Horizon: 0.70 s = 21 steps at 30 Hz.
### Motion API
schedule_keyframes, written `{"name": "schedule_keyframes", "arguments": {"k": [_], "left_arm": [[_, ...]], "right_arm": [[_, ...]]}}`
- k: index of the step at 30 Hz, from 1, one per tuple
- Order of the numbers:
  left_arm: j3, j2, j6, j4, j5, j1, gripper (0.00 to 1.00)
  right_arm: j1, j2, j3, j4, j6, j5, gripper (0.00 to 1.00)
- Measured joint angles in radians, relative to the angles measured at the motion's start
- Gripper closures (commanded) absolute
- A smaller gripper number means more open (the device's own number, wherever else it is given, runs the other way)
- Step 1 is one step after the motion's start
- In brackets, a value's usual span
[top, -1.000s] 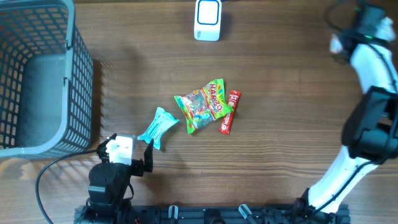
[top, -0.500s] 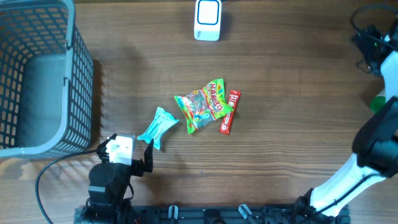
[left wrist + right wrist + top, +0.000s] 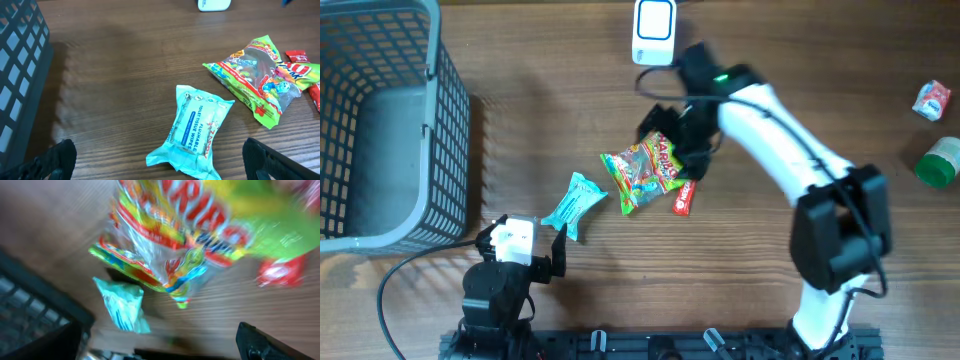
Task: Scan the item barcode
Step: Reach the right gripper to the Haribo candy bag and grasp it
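The wooden table [image 3: 520,110] is filling the overhead view, with bare stretches lying across its middle left and lower centre. The grey basket [image 3: 455,150] is sitting in the upper left corner, running off the top and left edges. The right arm [image 3: 770,140] is coming in from the bottom edge and stretching diagonally up and left, covering much of the room to the right of centre. The right gripper [image 3: 678,140] is hovering over the upper right end of the candy bag [image 3: 640,172], its fingers standing wide apart with nothing between them. The wrist view is blurred, so whether a fingertip is touching the bag is hard to say. The left gripper [image 3: 160,167] is sitting low at the bottom edge, left of centre. Its fingers are also spread wide and holding nothing, and it is pointing at the wipes [image 3: 575,205] just ahead.

The candy bag is lying flat at the table's centre, well below the scanner [image 3: 654,32]. The wipes are lying just left of the bag and apart from it, with open wood running toward the basket. The scanner is standing at the top edge. A red bar [image 3: 686,198] is touching the bag's right side, partly under the gripper. A green object [image 3: 940,160] is being cut by the right edge, and a small red-and-white packet [image 3: 930,100] is lying near it, just above.
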Motion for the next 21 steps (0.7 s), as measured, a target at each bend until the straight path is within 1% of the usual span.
{"name": "schedule_keyframes", "arguments": {"k": [2, 3, 5, 7, 9, 13, 14, 18, 21], "left_arm": [[0.000, 0.000, 0.000, 0.000, 0.000, 0.000, 0.00], [0.000, 0.000, 0.000, 0.000, 0.000, 0.000, 0.00], [0.000, 0.000, 0.000, 0.000, 0.000, 0.000, 0.00], [0.000, 0.000, 0.000, 0.000, 0.000, 0.000, 0.00], [0.000, 0.000, 0.000, 0.000, 0.000, 0.000, 0.00], [0.000, 0.000, 0.000, 0.000, 0.000, 0.000, 0.00], [0.000, 0.000, 0.000, 0.000, 0.000, 0.000, 0.00], [0.000, 0.000, 0.000, 0.000, 0.000, 0.000, 0.00], [0.000, 0.000, 0.000, 0.000, 0.000, 0.000, 0.00]], "right_arm": [[0.065, 0.037, -0.001, 0.055, 0.143, 0.028, 0.13], [0.084, 0.055, -0.001, 0.078, 0.193, 0.040, 0.19], [0.113, 0.105, -0.001, 0.114, 0.272, 0.064, 0.21], [0.115, 0.163, -0.002, 0.121, 0.334, 0.097, 0.22], [0.102, 0.190, -0.004, 0.120, 0.369, 0.098, 0.21], [0.080, 0.189, -0.003, 0.112, 0.429, 0.135, 0.03], [0.078, 0.189, -0.002, 0.112, 0.437, 0.151, 0.01], [0.078, 0.188, 0.001, 0.148, 0.440, 0.216, 0.00], [0.078, 0.188, 0.007, 0.156, 0.420, 0.231, 0.00]]}}
